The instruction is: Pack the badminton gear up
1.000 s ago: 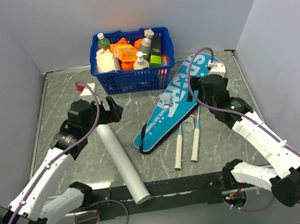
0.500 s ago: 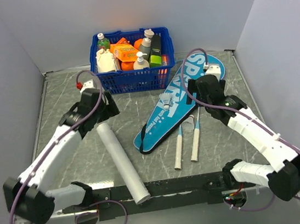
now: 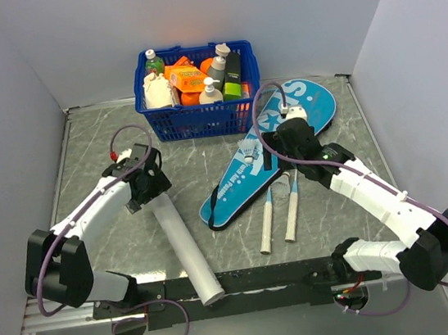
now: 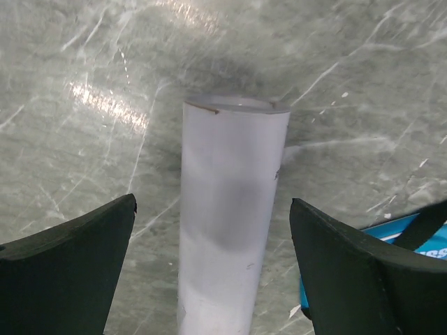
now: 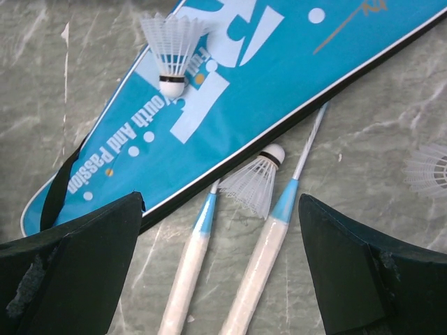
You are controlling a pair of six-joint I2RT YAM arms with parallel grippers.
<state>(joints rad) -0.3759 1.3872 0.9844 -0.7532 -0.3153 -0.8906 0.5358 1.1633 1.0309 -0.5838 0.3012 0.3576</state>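
The long white tube (image 3: pixel 186 247) lies on the table, running from the left gripper toward the near edge. My left gripper (image 3: pixel 152 195) is open and straddles the tube's far end (image 4: pixel 234 209) without touching it. The teal "SPORT" case (image 3: pixel 245 169) lies diagonally at centre right with a shuttlecock (image 3: pixel 248 148) on it. Two rackets with white handles (image 3: pixel 267 228) (image 3: pixel 292 212) lie beside the case. My right gripper (image 5: pixel 220 209) is open above the racket handles (image 5: pixel 185 272) (image 5: pixel 262 269). A second shuttlecock (image 5: pixel 257 183) lies between the shafts, and a third (image 5: pixel 426 169) is at the right edge.
A blue plastic basket (image 3: pixel 193 122) of bottles and orange packs stands at the back centre, just left of the case's wide end. Grey walls enclose the table on the left, back and right.
My left gripper has swung in and come down over the tube's far end. My right gripper has moved left and down from the case's wide end to above the rackets.
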